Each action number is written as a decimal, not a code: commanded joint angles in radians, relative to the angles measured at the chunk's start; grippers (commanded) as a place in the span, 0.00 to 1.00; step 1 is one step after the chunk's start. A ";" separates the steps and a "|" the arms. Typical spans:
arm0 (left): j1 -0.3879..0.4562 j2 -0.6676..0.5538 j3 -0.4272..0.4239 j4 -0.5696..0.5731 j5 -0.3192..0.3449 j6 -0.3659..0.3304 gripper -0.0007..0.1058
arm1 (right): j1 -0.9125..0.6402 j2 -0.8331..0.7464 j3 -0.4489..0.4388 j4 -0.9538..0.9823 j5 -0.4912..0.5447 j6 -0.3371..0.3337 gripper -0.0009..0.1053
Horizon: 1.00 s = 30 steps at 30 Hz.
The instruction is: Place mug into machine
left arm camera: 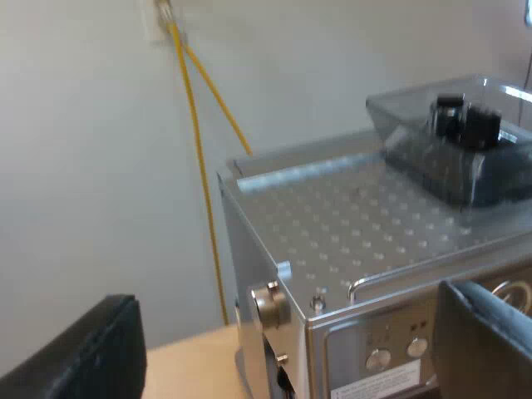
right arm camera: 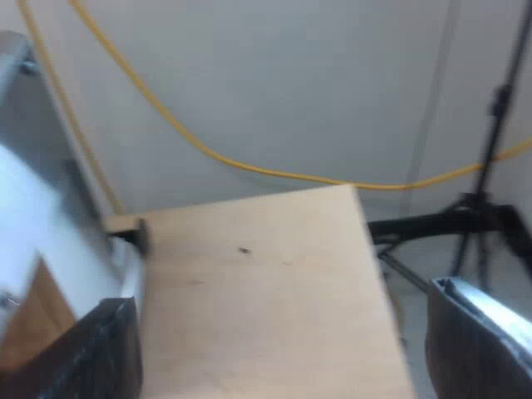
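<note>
Both grippers were open, empty.
The left gripper [left arm camera: 283,349] sat by the espresso machine [left arm camera: 357,241] top, near the bean hopper [left arm camera: 457,150]; the right gripper [right arm camera: 287,345] hung over the wooden table [right arm camera: 266,283].

Thin yellow cable [left arm camera: 198,158] hangs from white wall outlet [left arm camera: 156,21] down pale wall [left arm camera: 83,166]. Light wooden tabletop [right arm camera: 266,299] near; black metal tripod [right arm camera: 497,100] stands beyond its edge.

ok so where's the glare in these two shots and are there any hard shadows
Left wrist view: the silver espresso machine carries a pale sheen across its dimpled metal top, and its clear plastic bean hopper has bright highlights along the rim. Right wrist view: the pale wooden table is softly lit, with no hard shadows; the machine's shiny side is washed pale.
</note>
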 commanded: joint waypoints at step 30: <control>0.000 -0.721 0.265 0.397 -0.109 -0.023 0.68 | -0.022 -0.768 0.253 0.251 -0.081 0.003 0.68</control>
